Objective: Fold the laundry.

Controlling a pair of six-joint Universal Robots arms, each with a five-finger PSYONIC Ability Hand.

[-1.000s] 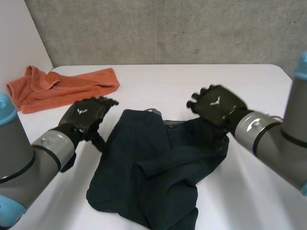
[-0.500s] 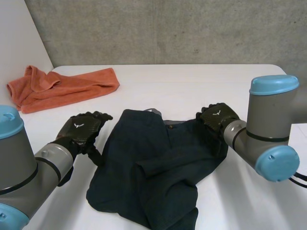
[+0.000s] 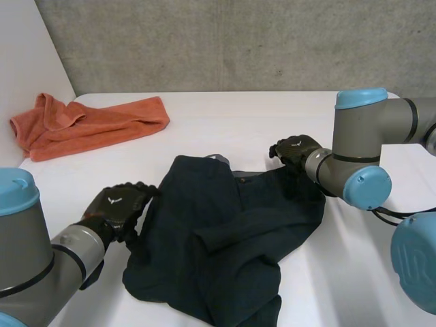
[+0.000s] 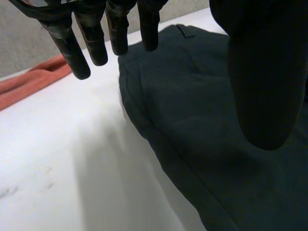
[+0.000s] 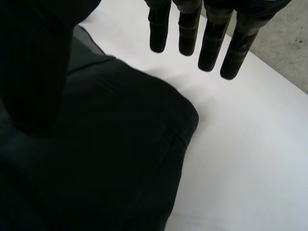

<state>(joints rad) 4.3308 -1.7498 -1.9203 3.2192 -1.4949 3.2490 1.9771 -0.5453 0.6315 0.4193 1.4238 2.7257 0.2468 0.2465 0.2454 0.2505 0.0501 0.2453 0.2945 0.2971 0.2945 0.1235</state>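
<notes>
Where the head view looks down on the white table (image 3: 225, 116), a dark navy garment (image 3: 225, 231) lies rumpled between the two hands, its soft matte cloth in broad folds and its nearest hem cut off by the frame. The left hand (image 3: 117, 206) rests palm down with its fingertips at the garment's side edge, though contact is hard to make out. The right hand (image 3: 294, 149) sits over the opposite far corner, its fingers mostly hidden behind its own back. Each hand's back carries a small white emblem (image 3: 114, 200), too small to read. Well beyond the left hand lies a bunched orange towel (image 3: 88, 126) of nubbly terry. In the left wrist view, the left hand's fingers (image 4: 96, 43) hang straight and apart from the thumb (image 4: 264, 72), holding nothing. Bare table (image 4: 62, 163) lies under the fingertips, a stitched edge of the garment (image 4: 192, 115) runs between them and the thumb, and a strip of the towel (image 4: 24, 86) shows past the fingertips. In the right wrist view, the right hand's fingers (image 5: 211, 48) are likewise straight and empty, over bare table (image 5: 250, 159). The garment's rounded, seamed corner (image 5: 110, 144) lies under the palm, clear of the thumb (image 5: 33, 57).
</notes>
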